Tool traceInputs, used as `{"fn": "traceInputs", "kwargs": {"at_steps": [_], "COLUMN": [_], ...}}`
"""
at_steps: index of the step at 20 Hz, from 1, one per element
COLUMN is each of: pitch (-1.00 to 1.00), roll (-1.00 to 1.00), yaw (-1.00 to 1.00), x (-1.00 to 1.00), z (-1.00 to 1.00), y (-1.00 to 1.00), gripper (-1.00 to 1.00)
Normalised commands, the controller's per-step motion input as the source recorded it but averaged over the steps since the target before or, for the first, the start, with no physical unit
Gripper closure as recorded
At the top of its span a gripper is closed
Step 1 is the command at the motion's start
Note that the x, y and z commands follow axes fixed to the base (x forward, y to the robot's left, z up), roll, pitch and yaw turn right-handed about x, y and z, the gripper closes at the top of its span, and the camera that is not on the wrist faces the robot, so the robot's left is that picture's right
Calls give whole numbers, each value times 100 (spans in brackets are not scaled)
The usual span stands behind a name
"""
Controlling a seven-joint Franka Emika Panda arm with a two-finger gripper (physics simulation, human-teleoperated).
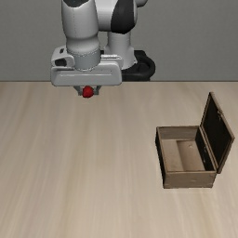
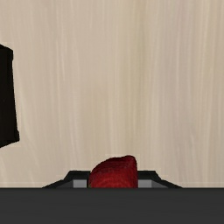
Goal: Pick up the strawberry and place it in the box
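Above the desk (image 1: pixel 56 177), the end effector (image 1: pixel 86 94) is closed on the strawberry (image 1: pixel 86 90).

Both fingers press the red fruit from two sides, holding it clear of the pale wooden surface just below the hand. The brown box (image 1: pixel 189 179) sits on the desk well apart from it, toward the exterior view's right and farther forward. Its lid (image 1: pixel 219 130) stands raised, and the inside is open.
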Motion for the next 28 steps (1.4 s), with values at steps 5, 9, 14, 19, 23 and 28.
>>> {"fn": "traceInputs", "kwargs": {"at_steps": [5,9,14,19,23,28], "pitch": [0,0,0,0,0,0], "roll": [0,0,0,0,0,0], "yaw": [0,0,0,0,0,0], "x": [0,0,0,0,50,100], "z": [0,0,0,0,0,0], "y": [100,100,100,100,50,0], "gripper": [100,100,100,100,100,100]}}
